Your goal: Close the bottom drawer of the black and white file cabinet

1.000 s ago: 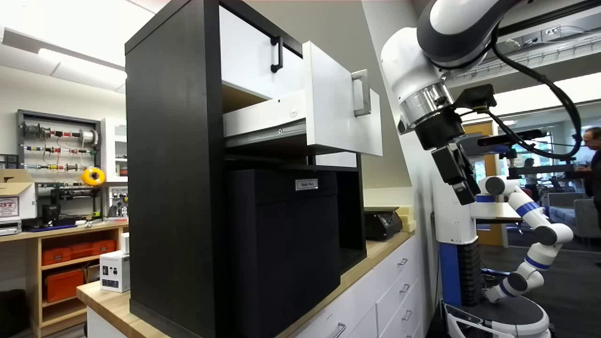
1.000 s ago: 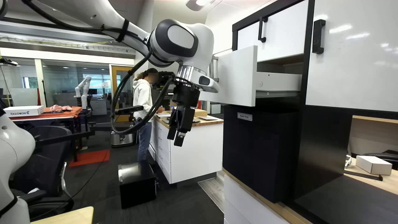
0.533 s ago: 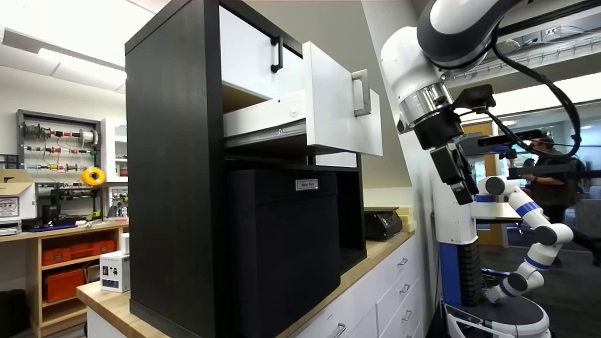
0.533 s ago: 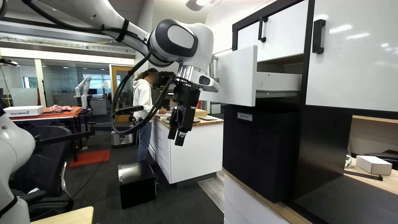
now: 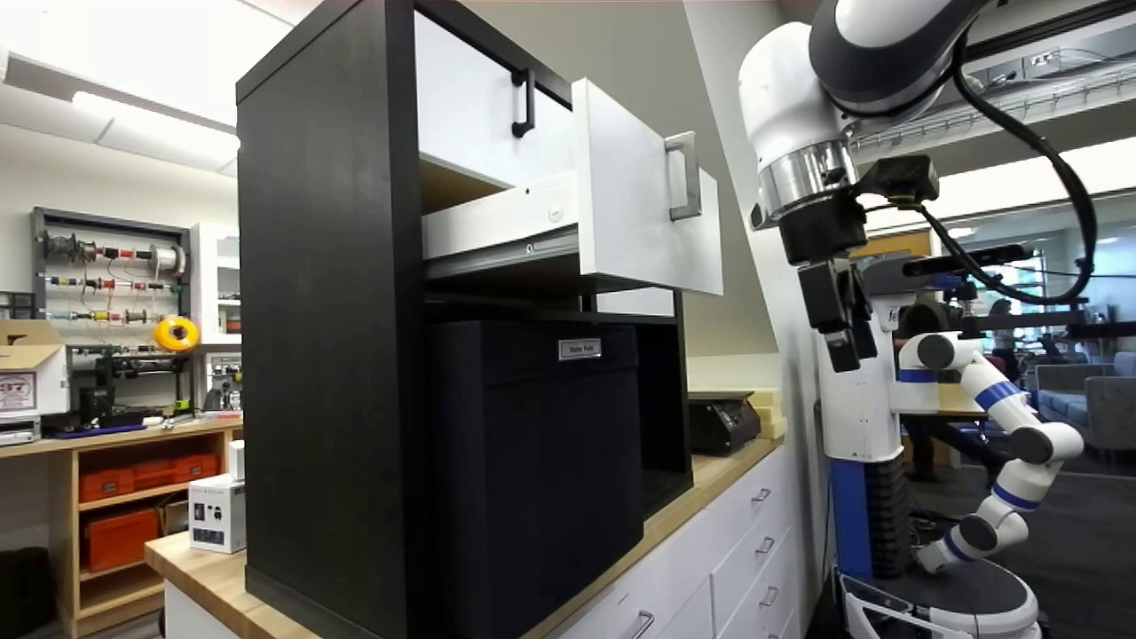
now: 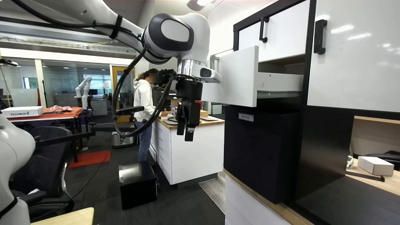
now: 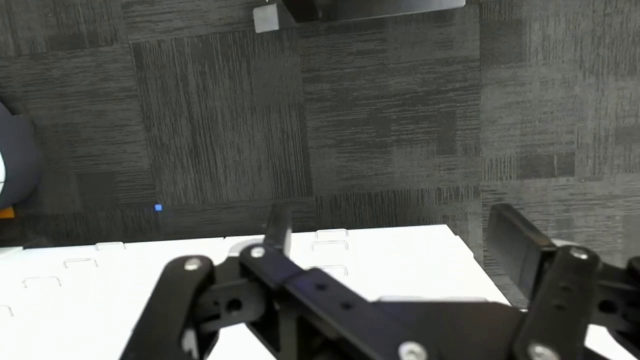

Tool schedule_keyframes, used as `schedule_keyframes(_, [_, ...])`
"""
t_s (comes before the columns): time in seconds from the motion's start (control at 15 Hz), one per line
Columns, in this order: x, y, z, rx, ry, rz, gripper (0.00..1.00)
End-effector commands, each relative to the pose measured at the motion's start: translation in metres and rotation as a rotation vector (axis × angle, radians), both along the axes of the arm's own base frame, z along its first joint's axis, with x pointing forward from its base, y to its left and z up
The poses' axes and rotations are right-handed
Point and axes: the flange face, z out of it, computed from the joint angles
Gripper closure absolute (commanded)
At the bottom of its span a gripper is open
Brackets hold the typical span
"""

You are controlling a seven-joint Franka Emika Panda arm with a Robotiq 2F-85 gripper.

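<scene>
Drawer, the lower one, juts from the cabinet, and the spread, empty gripper hangs apart on its outer side, probably for pushing it inward.

In an exterior view, on counter: cabinet, box at its 8 o'clock. Partway out of cabinet toward 3: drawer. At drawer's 10: upper front; at drawer's 6, in cabinet: bin. At drawer's 4, apart: gripper.

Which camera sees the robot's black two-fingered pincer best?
The wrist view: there the pincer looks biggest, its fingers spread apart, though the picture's edge cuts it off. Both exterior views show it smaller, hanging from the jointed white arm.
</scene>
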Motion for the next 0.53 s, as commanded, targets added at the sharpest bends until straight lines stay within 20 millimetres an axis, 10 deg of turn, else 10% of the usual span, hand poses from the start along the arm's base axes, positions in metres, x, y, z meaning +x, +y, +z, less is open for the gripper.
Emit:
schedule_keyframes(0.0, [-0.023, -0.003, 0.013, -0.001, -0.065, -0.027, 0.00])
schedule_keyframes(0.47, [-0.037, 0.003, 0.052, -0.051, -0.152, -0.038, 0.00])
